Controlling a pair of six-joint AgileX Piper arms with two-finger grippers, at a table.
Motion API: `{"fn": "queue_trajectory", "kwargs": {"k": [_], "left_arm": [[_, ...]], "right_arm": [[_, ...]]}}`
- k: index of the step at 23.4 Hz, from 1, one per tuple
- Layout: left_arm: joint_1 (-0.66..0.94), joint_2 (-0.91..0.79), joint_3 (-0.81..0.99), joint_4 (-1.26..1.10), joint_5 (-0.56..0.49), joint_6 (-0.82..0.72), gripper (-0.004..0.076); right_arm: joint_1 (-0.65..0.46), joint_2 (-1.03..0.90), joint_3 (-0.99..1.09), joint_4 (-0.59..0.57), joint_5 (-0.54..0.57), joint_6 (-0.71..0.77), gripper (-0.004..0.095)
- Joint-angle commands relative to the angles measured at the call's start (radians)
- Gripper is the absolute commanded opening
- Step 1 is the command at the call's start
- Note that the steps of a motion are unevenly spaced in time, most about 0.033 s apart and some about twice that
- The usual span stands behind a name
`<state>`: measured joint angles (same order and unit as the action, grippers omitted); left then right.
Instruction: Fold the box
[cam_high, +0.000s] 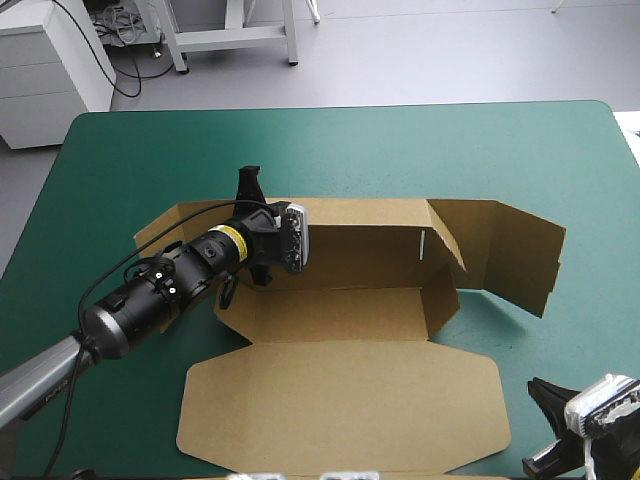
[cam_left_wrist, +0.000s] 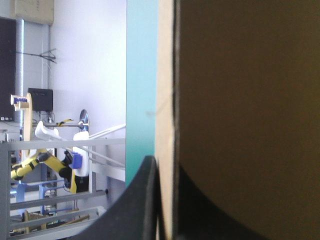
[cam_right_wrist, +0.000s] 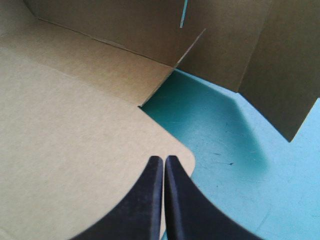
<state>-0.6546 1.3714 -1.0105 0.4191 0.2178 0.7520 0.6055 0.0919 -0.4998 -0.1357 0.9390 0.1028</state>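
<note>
- Lying at the middle of the teal-green table (cam_high: 140, 150): the brown box (cam_high: 340, 300), partly formed, its floor flat on the cover.
- Rear wall (cam_high: 360, 240), at the floor's 12 o'clock side: raised upright.
- Lid (cam_high: 340, 400), at the 6 o'clock side: flat on the table, with rounded corners.
- Side flap (cam_high: 515, 255), at the 3 o'clock end: standing, angled outward, creased into panels.
- Left gripper (cam_high: 255, 230): at the box's 10 o'clock corner, pinching the rear wall. In its wrist view the board's edge runs between the black fingers (cam_left_wrist: 145, 200), one on each face.
- Right gripper (cam_high: 545, 395): at 4 o'clock from the box, clear of the board, holding nothing. Its fingers (cam_right_wrist: 155, 200) are pressed together in one point aimed at the lid's rounded corner.
</note>
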Motion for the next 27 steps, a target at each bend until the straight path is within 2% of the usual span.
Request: {"fn": "queue_trajectory", "kwargs": {"k": [1, 4, 5, 7, 9, 10, 11, 15, 21, 23, 25, 27], "left_arm": [[-0.009, -0.028, 0.025, -0.029, -0.097, -0.034, -0.0008], [-0.034, -0.028, 0.031, -0.024, -0.034, -0.072, -0.0008], [-0.062, -0.028, 0.031, -0.017, -0.004, -0.081, -0.0008], [-0.086, -0.028, 0.031, -0.017, -0.008, -0.081, -0.0008], [-0.088, -0.028, 0.031, -0.022, -0.014, -0.083, -0.0008], [-0.088, -0.028, 0.031, -0.022, -0.012, -0.098, -0.0008], [-0.088, -0.028, 0.031, -0.017, -0.005, -0.113, -0.0008], [-0.088, -0.028, 0.031, -0.017, 0.015, -0.123, -0.0008], [-0.088, -0.030, 0.003, -0.010, 0.100, -0.150, -0.0008], [-0.088, -0.030, -0.019, 0.000, 0.142, -0.182, -0.0008], [-0.088, -0.030, -0.051, 0.058, 0.227, -0.211, -0.0008], [-0.088, -0.033, -0.055, 0.112, 0.243, -0.273, -0.0008]], "right_arm": [[-0.001, 0.013, -0.021, -0.082, -0.068, 0.052, -0.0011], [-0.001, 0.015, -0.021, -0.075, -0.043, 0.071, 0.0027], [-0.001, 0.019, -0.021, -0.073, -0.036, 0.071, 0.0096], [-0.001, 0.036, -0.021, -0.073, -0.034, 0.071, 0.0244], [-0.001, 0.054, -0.021, -0.073, -0.032, 0.071, 0.0453], [-0.001, 0.059, -0.021, -0.078, -0.032, 0.073, 0.0519], [-0.001, 0.063, -0.021, -0.086, -0.032, 0.073, 0.0545], [-0.001, 0.063, -0.021, -0.099, -0.032, 0.133, 0.0546], [-0.001, 0.071, -0.023, -0.153, -0.026, 0.209, 0.0547], [-0.001, 0.090, -0.033, -0.160, -0.018, 0.228, 0.0545], [-0.001, 0.141, -0.071, -0.170, -0.014, 0.258, 0.0545], [-0.001, 0.203, -0.123, -0.183, -0.016, 0.255, 0.0545]]}}
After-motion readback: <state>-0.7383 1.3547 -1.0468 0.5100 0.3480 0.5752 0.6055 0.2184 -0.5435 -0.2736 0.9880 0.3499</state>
